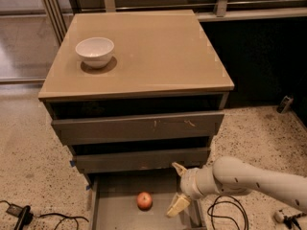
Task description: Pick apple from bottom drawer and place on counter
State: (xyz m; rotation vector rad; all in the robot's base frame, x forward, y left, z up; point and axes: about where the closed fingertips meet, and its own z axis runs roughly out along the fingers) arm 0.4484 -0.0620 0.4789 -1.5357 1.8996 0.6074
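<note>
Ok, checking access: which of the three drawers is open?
The bottom drawer: its floor shows, holding the apple, gripper over its right side; the upper two show only fronts.

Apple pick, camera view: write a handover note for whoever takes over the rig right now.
Gripper: open, low over the right side of the pulled-out bottom drawer, to the right of the apple, not touching it.
Apple: on the drawer floor, not grasped.
Counter: white bowl on its left rear part.
Done: drawer open.
Left: grasp the apple, lift it, set it on the counter.
</note>
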